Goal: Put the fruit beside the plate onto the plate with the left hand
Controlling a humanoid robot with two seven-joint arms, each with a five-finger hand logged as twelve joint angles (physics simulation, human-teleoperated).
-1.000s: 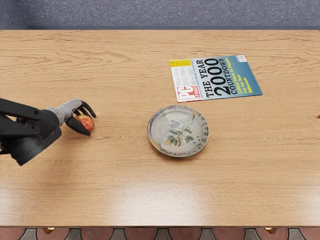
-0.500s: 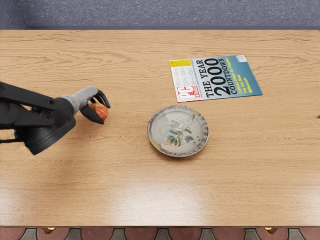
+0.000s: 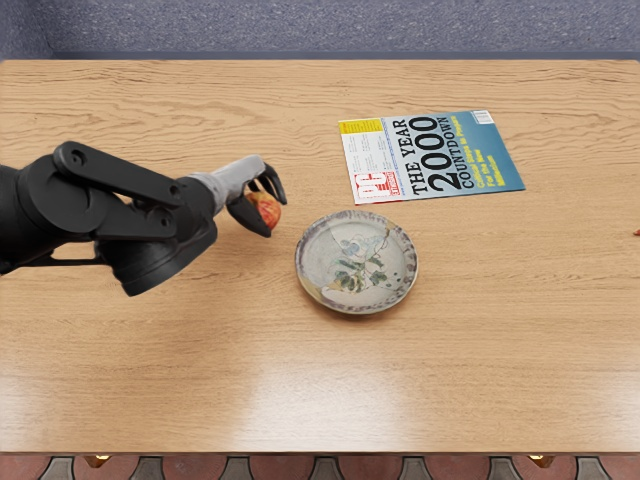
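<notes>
Fruit (image 3: 266, 210), reddish with a yellow patch, sat gripped in the left hand (image 3: 252, 196), whose dark fingers (image 3: 277, 187) curled over its top while the thumb closed under it. From my screen I could not tell how high it hung over the tabletop (image 3: 320, 380). The hand and fruit were at about 10 o'clock from the plate (image 3: 304, 270), near its rim but not over it. The black arm (image 3: 90, 215) ran back toward 9 o'clock to the picture's left edge. A magazine (image 3: 430, 155) lay flat at 1 o'clock from the plate, apart from it. At 3 o'clock, a reddish speck (image 3: 637, 232) touched the frame edge, too small to name.
</notes>
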